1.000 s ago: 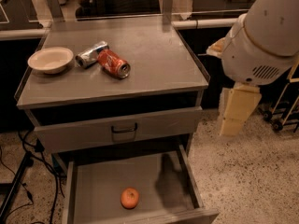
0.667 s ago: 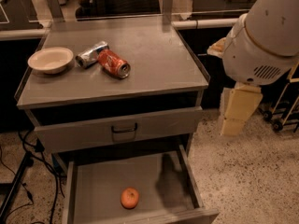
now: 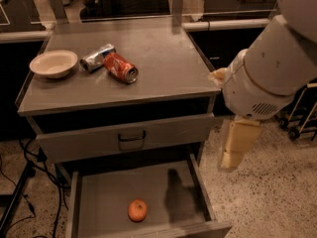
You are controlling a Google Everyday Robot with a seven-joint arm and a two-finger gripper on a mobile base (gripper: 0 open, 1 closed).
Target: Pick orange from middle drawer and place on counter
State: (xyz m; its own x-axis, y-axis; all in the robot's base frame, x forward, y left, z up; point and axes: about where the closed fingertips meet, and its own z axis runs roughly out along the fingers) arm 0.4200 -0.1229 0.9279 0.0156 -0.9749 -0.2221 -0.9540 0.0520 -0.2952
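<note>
Currently the orange [image 3: 137,209] is lying loose on the drawer [image 3: 101,197] floor, toward 6 o'clock, near the front wall and apart from both side walls. The drawer is standing pulled out below a shut drawer front [image 3: 163,133] with a loop handle.

The gripper [image 3: 230,160] is hanging at about 2 o'clock from the orange, outside the drawer's right wall and below the counter [image 3: 163,68] edge. Whether it is spread wide or narrow I cannot tell.

Step judged: approach; grasp not yet begun.

On the counter a bowl [image 3: 53,64] is sitting at 9 o'clock, with a red can [image 3: 120,67] and a silver can [image 3: 97,57] just beside each other nearer centre.

Risks:
- An off-centre touch is likely sending the round fruit rolling.
- The arm is risking a clip on the right wall or counter edge when swinging in.
- Setting down near the cans is risking knocking them.
</note>
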